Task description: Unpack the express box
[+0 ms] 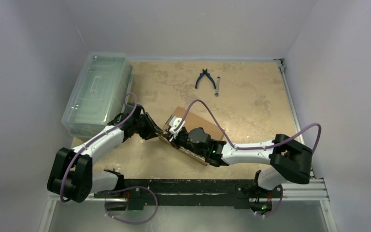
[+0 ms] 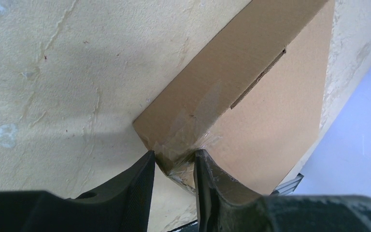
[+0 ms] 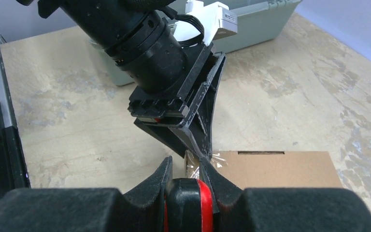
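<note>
Near the worktop's (image 1: 251, 96) front edge, your left hand (image 2: 173, 157) pinches the taped corner of the express box (image 2: 270, 111); your right hand (image 3: 186, 162), clamped on a red tool (image 3: 204, 198), should slit that tape (image 2: 193, 121).

From above, the right arm (image 1: 251, 151) covers most of the express box (image 1: 199, 121); only its far corner and a near edge strip show. In the left wrist view the box's left corner is buried between the left gripper (image 2: 174, 154) fingers, contact unclear. What the right gripper (image 3: 187, 162) pinches is a red-and-black tool.
</note>
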